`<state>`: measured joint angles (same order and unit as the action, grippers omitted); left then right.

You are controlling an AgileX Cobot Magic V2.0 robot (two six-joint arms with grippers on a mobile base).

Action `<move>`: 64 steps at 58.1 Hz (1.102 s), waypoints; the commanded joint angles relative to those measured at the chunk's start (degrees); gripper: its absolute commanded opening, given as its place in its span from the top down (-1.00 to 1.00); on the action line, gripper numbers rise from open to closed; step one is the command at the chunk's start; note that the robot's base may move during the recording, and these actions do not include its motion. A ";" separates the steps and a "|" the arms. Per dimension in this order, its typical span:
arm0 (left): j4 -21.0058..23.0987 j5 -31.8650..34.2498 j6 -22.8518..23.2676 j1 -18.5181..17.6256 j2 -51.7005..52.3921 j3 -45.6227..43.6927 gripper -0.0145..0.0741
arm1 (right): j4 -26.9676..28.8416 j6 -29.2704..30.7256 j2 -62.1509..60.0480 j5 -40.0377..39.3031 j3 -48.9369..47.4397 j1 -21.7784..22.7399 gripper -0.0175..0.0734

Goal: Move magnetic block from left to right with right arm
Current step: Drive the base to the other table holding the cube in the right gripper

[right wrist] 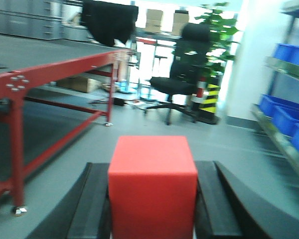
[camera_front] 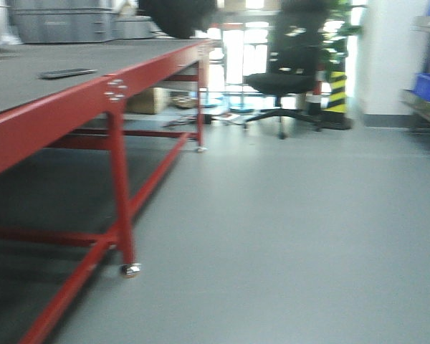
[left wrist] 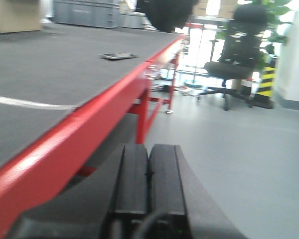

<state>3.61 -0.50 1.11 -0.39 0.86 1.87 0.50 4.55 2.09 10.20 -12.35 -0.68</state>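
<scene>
1. The magnetic block (right wrist: 152,186) is clamped between the two black fingers of the right end effector (right wrist: 153,209). The pickup looks finished, while the carry and the set-down on the right appear to remain.
2. The block touches no surface. Beyond it lie the floor (right wrist: 139,124) and an office chair (right wrist: 177,79), and the worktop (right wrist: 45,50) and its red long edge are well apart from it.
3. The right wrist sits roughly level, aimed out into the room rather than down at the worktop.
4. The left end effector (left wrist: 148,179) has its fingers pressed together on nothing, just outside the worktop's long edge.
5. A flat dark object (camera_front: 67,72), too blurred to name, lies near that edge.
</scene>
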 commanded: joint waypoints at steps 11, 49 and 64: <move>0.39 5.18 0.21 -0.38 0.39 0.40 0.94 | -0.04 0.09 0.64 -4.94 -1.61 0.40 0.22; 0.39 5.18 0.21 -0.38 0.39 0.40 0.94 | -0.04 0.09 0.64 -4.94 -1.61 0.40 0.22; 0.39 5.18 0.21 -0.38 0.39 0.40 0.94 | -0.04 0.09 0.64 -4.94 -1.61 0.40 0.22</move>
<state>3.61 -0.50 1.11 -0.39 0.86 1.87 0.50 4.46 2.09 10.43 -12.35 -0.68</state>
